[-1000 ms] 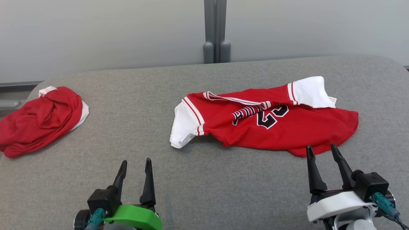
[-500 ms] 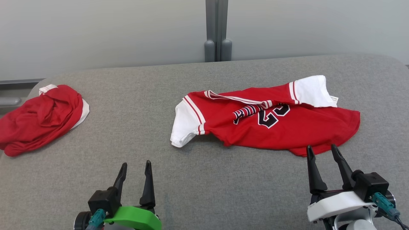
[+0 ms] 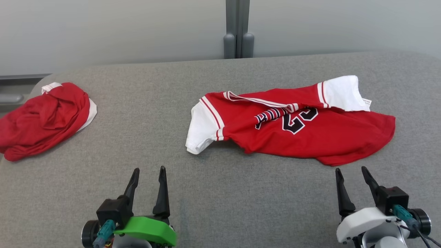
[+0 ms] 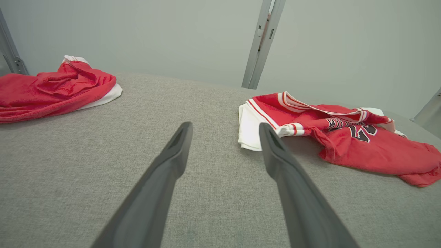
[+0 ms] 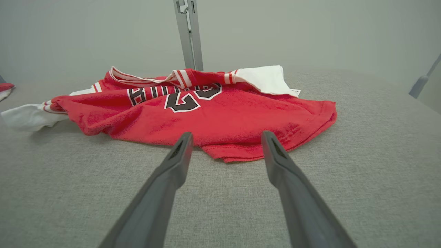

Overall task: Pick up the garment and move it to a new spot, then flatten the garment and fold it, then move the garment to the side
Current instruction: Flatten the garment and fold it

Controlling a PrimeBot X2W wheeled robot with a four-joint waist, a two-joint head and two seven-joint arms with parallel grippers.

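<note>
A: What lay on the grey fabric-covered table [image 3: 220, 206]?
B: A red-and-white jersey [image 3: 310, 134], rumpled and partly spread. Well apart from the jersey, by the table's corner, sat a bunched red garment [image 3: 41, 120].

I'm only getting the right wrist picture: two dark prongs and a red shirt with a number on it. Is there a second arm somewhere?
Observer: Yes. The head view shows the left gripper, open, in front of the bare grey surface, on the near side of the jersey's white sleeve.
Operator: Is that shirt the only clothing out there?
Observer: No. A second red garment lies crumpled at the far left of the surface, well apart from the jersey.
Operator: Are my prongs touching the shirt?
Observer: In the head view the right gripper sits just short of the near hem, open and holding nothing.
</note>
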